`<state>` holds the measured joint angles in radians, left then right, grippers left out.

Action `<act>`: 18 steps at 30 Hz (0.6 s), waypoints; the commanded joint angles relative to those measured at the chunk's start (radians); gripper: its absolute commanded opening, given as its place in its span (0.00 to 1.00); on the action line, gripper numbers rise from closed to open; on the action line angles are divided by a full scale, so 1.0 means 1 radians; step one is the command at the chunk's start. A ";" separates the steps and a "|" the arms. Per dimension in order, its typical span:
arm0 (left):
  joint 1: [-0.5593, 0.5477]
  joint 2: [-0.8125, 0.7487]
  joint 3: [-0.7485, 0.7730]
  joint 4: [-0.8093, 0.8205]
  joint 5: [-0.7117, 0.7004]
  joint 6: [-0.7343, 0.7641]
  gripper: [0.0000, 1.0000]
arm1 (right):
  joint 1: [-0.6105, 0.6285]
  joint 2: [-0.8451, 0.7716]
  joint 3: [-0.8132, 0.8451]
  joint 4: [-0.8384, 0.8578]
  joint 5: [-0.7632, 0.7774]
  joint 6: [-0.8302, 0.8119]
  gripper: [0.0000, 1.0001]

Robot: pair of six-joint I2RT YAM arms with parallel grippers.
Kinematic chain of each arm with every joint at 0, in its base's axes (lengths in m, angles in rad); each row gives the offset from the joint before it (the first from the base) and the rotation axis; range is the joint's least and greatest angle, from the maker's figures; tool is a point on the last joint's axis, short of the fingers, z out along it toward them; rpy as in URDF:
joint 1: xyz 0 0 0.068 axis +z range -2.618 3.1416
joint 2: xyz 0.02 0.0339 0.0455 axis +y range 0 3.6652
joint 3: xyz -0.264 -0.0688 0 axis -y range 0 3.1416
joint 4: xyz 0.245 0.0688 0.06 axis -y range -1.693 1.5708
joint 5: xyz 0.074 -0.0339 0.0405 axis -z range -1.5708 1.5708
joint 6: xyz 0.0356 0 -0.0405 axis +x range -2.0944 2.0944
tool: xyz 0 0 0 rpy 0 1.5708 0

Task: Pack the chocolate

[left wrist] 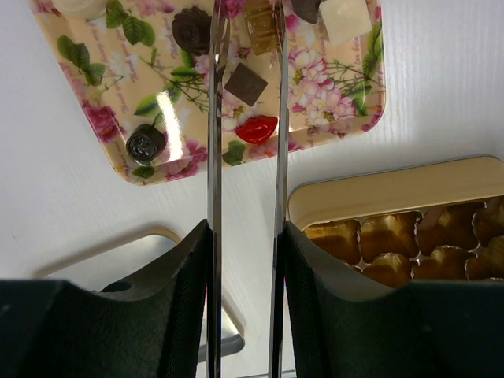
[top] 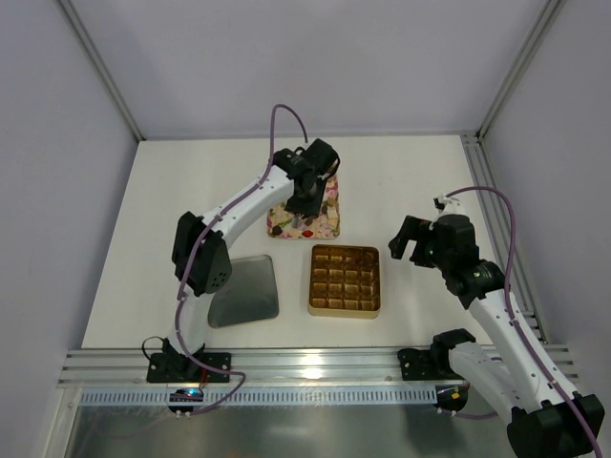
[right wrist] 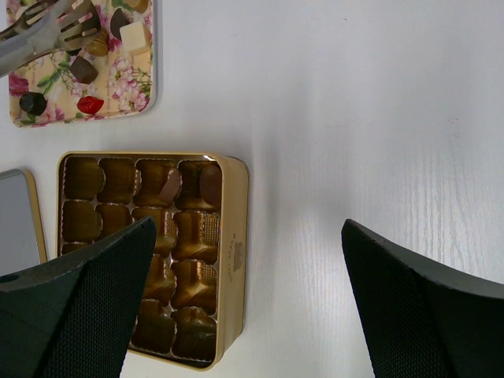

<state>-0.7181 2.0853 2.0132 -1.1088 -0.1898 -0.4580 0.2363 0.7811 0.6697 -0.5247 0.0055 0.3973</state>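
white tabletop (top: 430,181) fills the overhead view, closed in by pale grey walls. on it we see a floral tray (top: 331,224) at the far middle, a gold box (top: 345,313) of gridded cells just nearer the arms, and a silver lid (top: 245,291) lying flat left of the box. the left gripper (top: 303,220) hangs over the tray, pointing down. the right gripper (top: 409,245) floats to the right of the box, apart from the tray, its jaws spread wide with nothing between them. from the left wrist we look along two long thin metal fingers (left wrist: 213,157) standing parallel with a gap. their tips run off the top edge, so we cannot tell whether they pinch anything. the chocolates (left wrist: 191,30) sit loose on the tray: a dark square (left wrist: 246,83) showing in the gap, red lips (left wrist: 257,128), a dark swirl (left wrist: 146,143), a caramel block (left wrist: 261,27) and a white block (left wrist: 344,17). a corner of the box lies just beside the tray. from the right wrist, black pads (right wrist: 87,307) frame bare table and the box. two cells in the row nearest the tray show darker shapes we cannot make out. the left gripper's forked tips reach over the pieces on the tray.
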 commanded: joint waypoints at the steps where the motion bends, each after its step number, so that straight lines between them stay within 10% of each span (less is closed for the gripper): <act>1: 0.005 0.008 -0.008 0.024 0.010 0.019 0.40 | 0.003 -0.009 0.004 0.012 0.007 -0.009 1.00; 18: 0.006 -0.001 -0.005 0.024 0.001 0.036 0.24 | 0.003 -0.011 0.001 0.014 0.007 -0.006 1.00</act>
<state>-0.7174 2.1056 1.9743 -1.0920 -0.1722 -0.4374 0.2363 0.7811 0.6693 -0.5247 0.0055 0.3965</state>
